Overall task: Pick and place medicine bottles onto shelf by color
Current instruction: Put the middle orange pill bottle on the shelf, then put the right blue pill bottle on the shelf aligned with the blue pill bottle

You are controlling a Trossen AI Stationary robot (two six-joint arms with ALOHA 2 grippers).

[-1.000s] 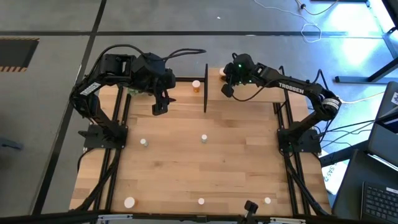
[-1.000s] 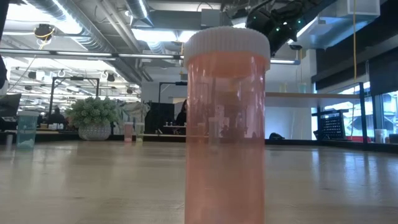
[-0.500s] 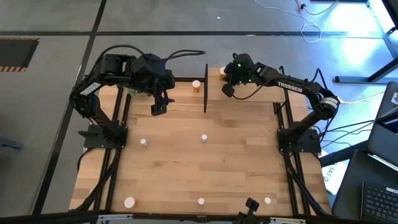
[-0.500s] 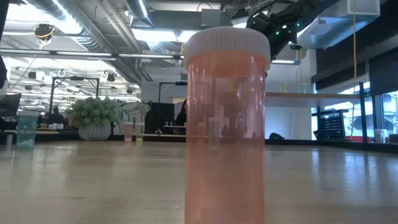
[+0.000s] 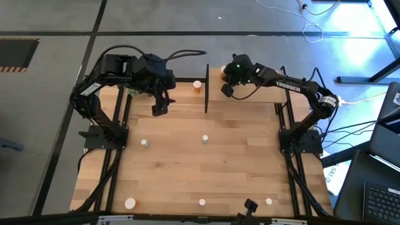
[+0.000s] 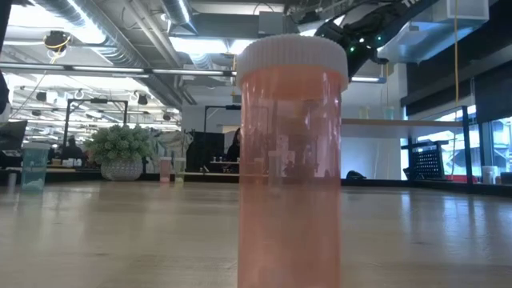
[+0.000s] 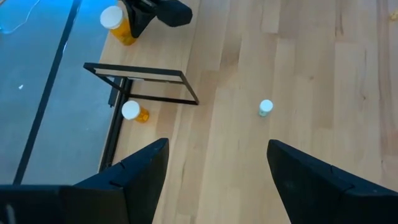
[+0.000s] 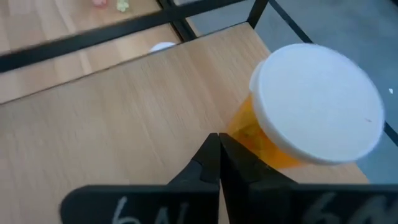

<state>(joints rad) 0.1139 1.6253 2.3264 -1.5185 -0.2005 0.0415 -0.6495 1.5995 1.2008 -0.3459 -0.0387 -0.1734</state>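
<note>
An orange bottle with a white cap stands upright on the light-wood shelf, near its far corner. My right gripper is shut and empty, right beside that bottle's body. A second orange bottle stands on the table left of the shelf's black post. My left gripper is open and hovers above the table's far left part. Several tiny white-capped bottles stand scattered on the tabletop. A pink-orange bottle stands close before the low camera. My right gripper's shut fingers come slanting from above beside the orange bottle's body, just under its cap. Whether they touch it I cannot tell. The bottle stands upright on the shelf board.
Three more small bottles stand near the table's near edge. Black frame rails run along both table sides. A green plant ball sits at the far left. The table's middle holds little.
My right gripper has edged slightly toward the table's far edge, beside the orange bottle on the shelf, and has stayed shut. The left arm and the bottles have kept still.
</note>
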